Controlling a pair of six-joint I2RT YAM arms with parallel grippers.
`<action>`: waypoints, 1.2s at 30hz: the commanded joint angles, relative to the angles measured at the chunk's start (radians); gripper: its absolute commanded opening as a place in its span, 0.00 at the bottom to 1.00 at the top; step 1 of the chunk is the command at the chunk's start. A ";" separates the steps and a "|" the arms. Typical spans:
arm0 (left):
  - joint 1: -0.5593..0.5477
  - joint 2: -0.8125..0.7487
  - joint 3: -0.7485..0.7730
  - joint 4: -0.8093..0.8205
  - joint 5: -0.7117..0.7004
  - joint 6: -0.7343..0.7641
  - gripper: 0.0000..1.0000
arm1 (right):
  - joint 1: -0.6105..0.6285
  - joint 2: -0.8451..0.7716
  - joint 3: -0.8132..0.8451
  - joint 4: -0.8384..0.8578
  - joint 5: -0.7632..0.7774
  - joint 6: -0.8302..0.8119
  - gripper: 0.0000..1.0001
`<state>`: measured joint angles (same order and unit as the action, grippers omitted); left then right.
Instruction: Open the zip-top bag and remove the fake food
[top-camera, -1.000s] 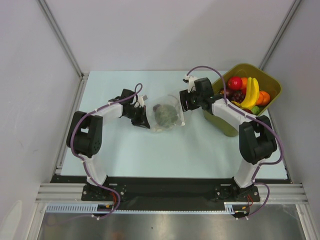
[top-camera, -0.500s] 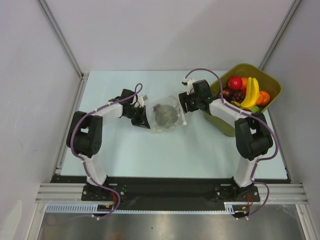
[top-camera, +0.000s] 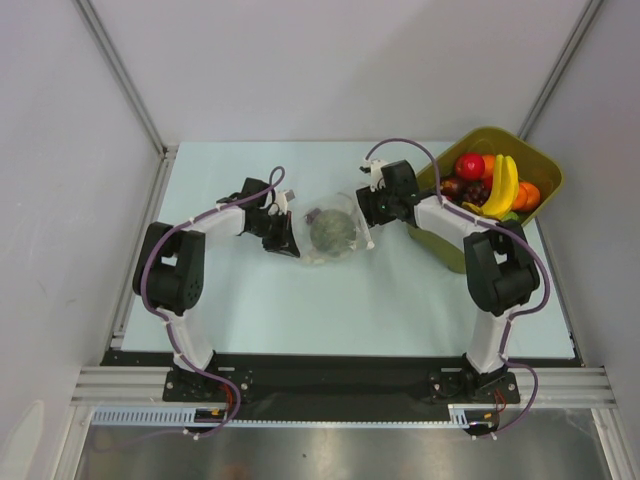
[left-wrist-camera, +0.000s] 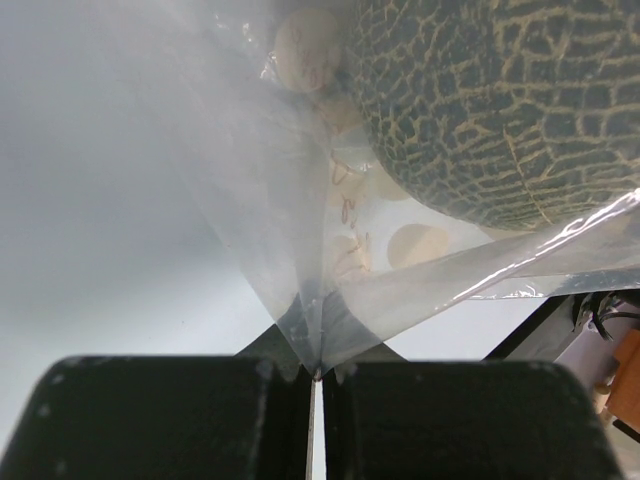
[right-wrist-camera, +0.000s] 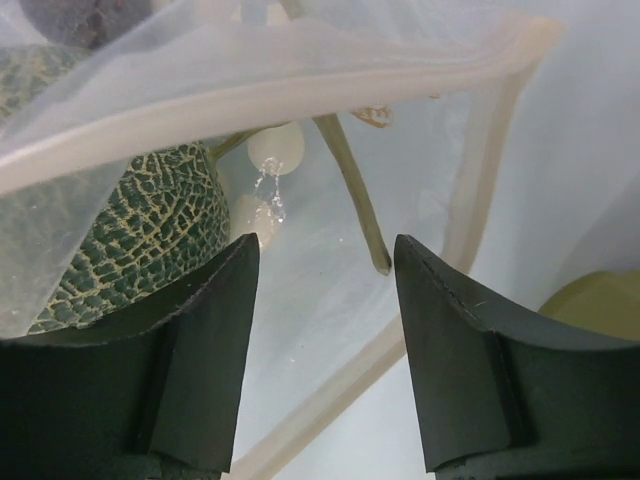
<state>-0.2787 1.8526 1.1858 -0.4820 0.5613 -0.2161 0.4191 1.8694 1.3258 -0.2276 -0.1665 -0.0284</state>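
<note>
The clear zip-top bag (top-camera: 335, 232) lies mid-table between both grippers. Inside it sits a grey-green netted melon (top-camera: 333, 229); it shows through the plastic in the left wrist view (left-wrist-camera: 500, 100) and the right wrist view (right-wrist-camera: 110, 240). A small dark purple piece (top-camera: 312, 213) lies at the bag's far left. My left gripper (top-camera: 288, 238) is shut on the bag's left edge (left-wrist-camera: 318, 345). My right gripper (top-camera: 366, 210) is open at the bag's right side, its fingers (right-wrist-camera: 210, 350) apart over the bag's mouth, with the zip strip (right-wrist-camera: 300, 90) ahead.
An olive-green tub (top-camera: 497, 190) stands at the right back, holding a yellow banana (top-camera: 502, 185), a red fruit (top-camera: 470, 165), purple grapes and orange pieces. The right arm lies along the tub's left side. Grey walls enclose the table.
The right gripper has moved slightly down at the bag's right edge. The bag and melon have stayed in place. The left gripper keeps its hold.
</note>
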 joint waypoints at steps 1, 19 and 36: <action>0.012 -0.009 0.029 -0.001 0.020 0.020 0.00 | 0.018 0.033 0.052 -0.026 -0.037 -0.019 0.58; 0.019 -0.012 0.031 0.014 0.026 0.011 0.00 | 0.038 -0.016 0.036 -0.110 0.130 0.024 0.00; 0.049 -0.004 0.041 0.014 0.023 0.011 0.00 | 0.043 -0.371 -0.057 -0.256 0.280 0.120 0.00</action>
<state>-0.2417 1.8526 1.1858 -0.4808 0.5716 -0.2165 0.4576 1.5490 1.2694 -0.4408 0.0734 0.0574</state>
